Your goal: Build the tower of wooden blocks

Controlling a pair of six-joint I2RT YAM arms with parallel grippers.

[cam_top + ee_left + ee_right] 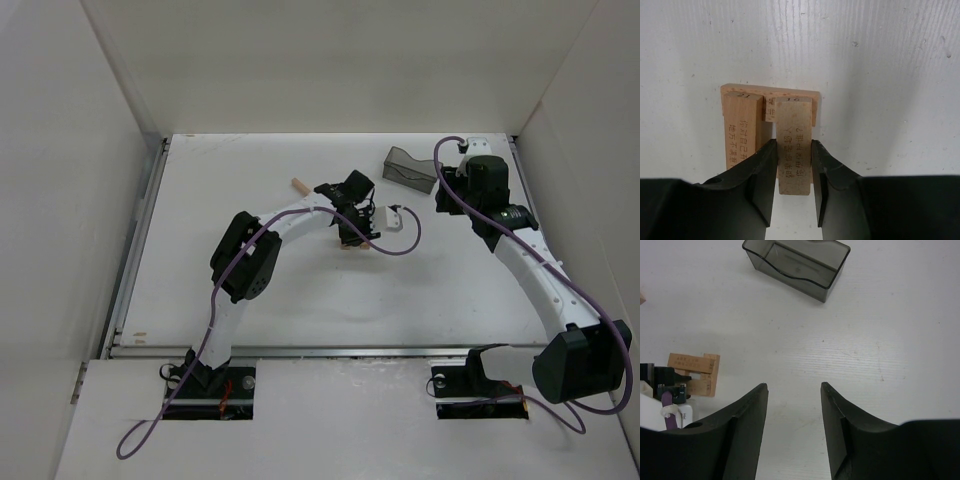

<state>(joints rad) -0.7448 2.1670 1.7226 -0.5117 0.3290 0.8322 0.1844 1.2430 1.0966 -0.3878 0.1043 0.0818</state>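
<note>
left fingers (pixel 763 186) clamp block (pixel 794 127) on tower (pixel 742 120)

- The left arm (pixel 262 245) bends inward, its left gripper (pixel 793 149) pinching a wood block (pixel 794 120) between both jaws
- The right arm (pixel 535 275) stretches forward, right gripper (pixel 794 390) parted and empty

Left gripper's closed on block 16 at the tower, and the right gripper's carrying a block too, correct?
No: the right gripper is empty; the right wrist view shows its jaws apart, nothing between them. The left gripper is closed on block 16 at the tower.
</note>
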